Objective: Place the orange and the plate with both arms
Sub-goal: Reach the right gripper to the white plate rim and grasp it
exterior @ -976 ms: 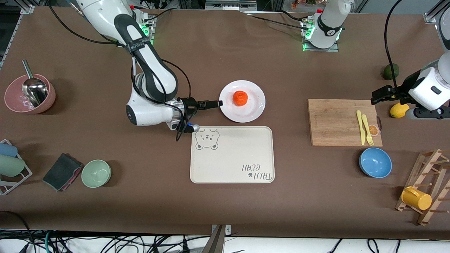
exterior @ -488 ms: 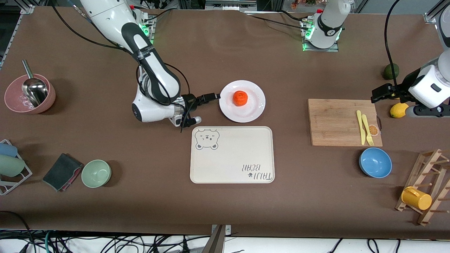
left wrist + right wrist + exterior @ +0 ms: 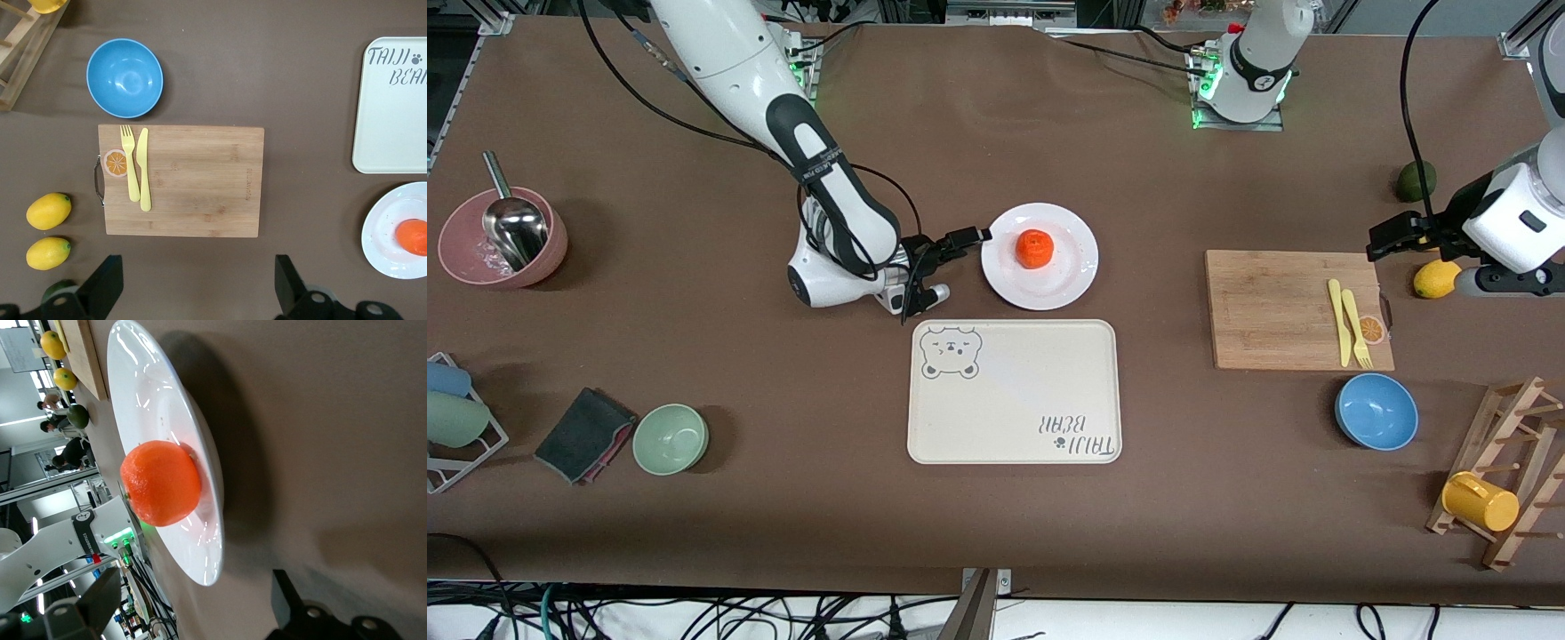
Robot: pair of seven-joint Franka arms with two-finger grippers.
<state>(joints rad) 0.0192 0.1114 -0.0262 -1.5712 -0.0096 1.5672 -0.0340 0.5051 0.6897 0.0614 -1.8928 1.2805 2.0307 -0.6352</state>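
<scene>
The orange (image 3: 1034,248) sits on the white plate (image 3: 1063,276) at mid-table, just farther from the front camera than the bear-print tray (image 3: 1014,391). My right gripper (image 3: 971,236) lies low by the plate's rim on the side toward the right arm's end, jaws open and empty. In the right wrist view the orange (image 3: 160,482) and the plate (image 3: 153,400) lie just ahead of the open right gripper (image 3: 197,600). My left gripper (image 3: 1383,240) waits, open and empty, over the table by the cutting board (image 3: 1272,311). The left wrist view shows the open left gripper (image 3: 197,287), the plate (image 3: 383,233) and the orange (image 3: 412,237).
A yellow fork and knife (image 3: 1347,320) lie on the cutting board. A lemon (image 3: 1434,279), an avocado (image 3: 1415,180), a blue bowl (image 3: 1376,411) and a rack with a yellow mug (image 3: 1480,502) are at the left arm's end. A green bowl (image 3: 671,437) and a pink bowl (image 3: 503,236) are at the right arm's end.
My right arm has swung its elbow toward the plate, and its gripper has shifted along the plate's rim, away from the tray. The left arm, plate and orange have not moved.
</scene>
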